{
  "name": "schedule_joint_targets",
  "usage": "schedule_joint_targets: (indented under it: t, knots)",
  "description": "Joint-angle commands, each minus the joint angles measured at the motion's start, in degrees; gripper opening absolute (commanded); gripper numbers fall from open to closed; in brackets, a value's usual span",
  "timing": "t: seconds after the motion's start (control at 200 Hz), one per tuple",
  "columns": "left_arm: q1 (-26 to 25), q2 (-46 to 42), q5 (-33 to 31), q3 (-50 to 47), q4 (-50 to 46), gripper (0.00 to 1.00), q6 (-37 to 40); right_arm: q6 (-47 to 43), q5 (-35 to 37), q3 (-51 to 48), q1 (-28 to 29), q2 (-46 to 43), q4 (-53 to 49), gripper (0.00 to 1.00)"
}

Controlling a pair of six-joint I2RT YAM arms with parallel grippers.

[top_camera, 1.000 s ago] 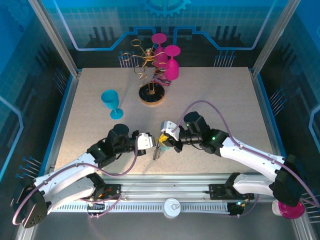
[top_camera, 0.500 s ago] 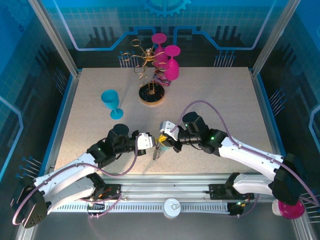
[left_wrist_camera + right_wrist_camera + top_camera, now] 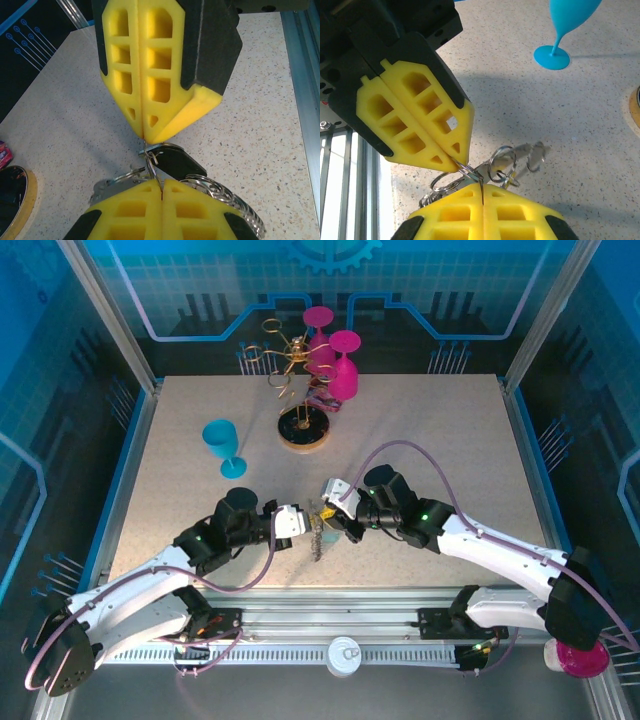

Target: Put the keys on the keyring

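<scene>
My two grippers meet tip to tip low over the near middle of the table. The left gripper (image 3: 304, 524) (image 3: 161, 184) and the right gripper (image 3: 328, 516) (image 3: 483, 189) are both shut, each pinching the thin silver wire of the keyring (image 3: 150, 162) (image 3: 470, 171) stretched between them. The key with the black plastic head (image 3: 181, 161) hangs from that wire just behind the fingers. A silvery chain-like coil (image 3: 226, 193) trails off beside my left fingers. More small silver rings (image 3: 502, 161) and a blurred silver blade (image 3: 532, 150) dangle below. From above, the bunch (image 3: 316, 540) hangs under the fingertips.
A teal goblet (image 3: 222, 445) (image 3: 560, 30) stands at the left. The gold wire rack on its wooden disc (image 3: 303, 430) holds pink goblets (image 3: 342, 365) at the back. The metal rail (image 3: 300, 75) borders the table's near edge close to the grippers.
The right gripper has edged slightly toward the left one, and the hanging bunch has shifted a little with it. Both grippers have stayed shut.
</scene>
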Motion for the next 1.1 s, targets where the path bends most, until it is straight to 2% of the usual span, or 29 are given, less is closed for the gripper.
schedule_joint_targets:
  t: [0.0, 0.17, 0.22, 0.27, 0.47, 0.59, 0.73, 0.896, 0.956, 1.096]
  knots:
    - [-0.3, -0.9, 2.5, -0.5, 0.9, 0.0, 0.5, 1.1, 2.1, 0.6, 0.0, -0.7, 1.0, 0.0]
    - [-0.3, -1.0, 2.4, -0.7, 1.2, 0.0, 0.5, 1.6, 1.4, 1.0, 0.0, 0.1, 0.7, 0.03]
    - [-0.4, -0.9, 2.3, -0.6, 1.3, 0.0, 0.5, 1.7, 1.5, 1.2, -0.1, 0.3, 0.5, 0.08]
    - [-0.3, -1.0, 2.1, -0.7, 1.3, 0.0, 0.5, 1.9, 2.1, 1.2, -0.1, 0.5, 0.4, 0.17]
    - [-0.3, -1.3, 1.8, -0.9, 1.6, 0.0, 0.3, 2.2, 7.2, 1.0, -0.5, -0.9, -0.7, 0.41]
    - [-0.3, -1.5, 1.6, -1.0, 1.6, 0.0, -0.1, 1.7, 7.8, 0.3, -2.1, -3.7, -1.4, 0.49]
    - [-0.4, -2.1, 1.7, -1.9, 3.4, 0.0, -2.7, -3.8, 4.1, -3.3, -4.8, -7.7, 1.6, 0.51]
    - [-0.4, -3.7, 2.3, -4.6, 7.7, 0.0, -6.9, -19.4, -7.6, -10.5, -5.8, -9.0, 14.2, 0.49]
    - [-0.3, -4.1, 2.5, -5.3, 8.7, 0.0, -8.0, -21.7, -11.9, -9.9, -6.2, -7.4, 14.8, 0.47]
    - [-0.4, -4.4, 3.4, -6.4, 10.2, 0.0, -9.2, -21.9, -17.1, -7.1, -6.2, -3.0, 14.2, 0.38]
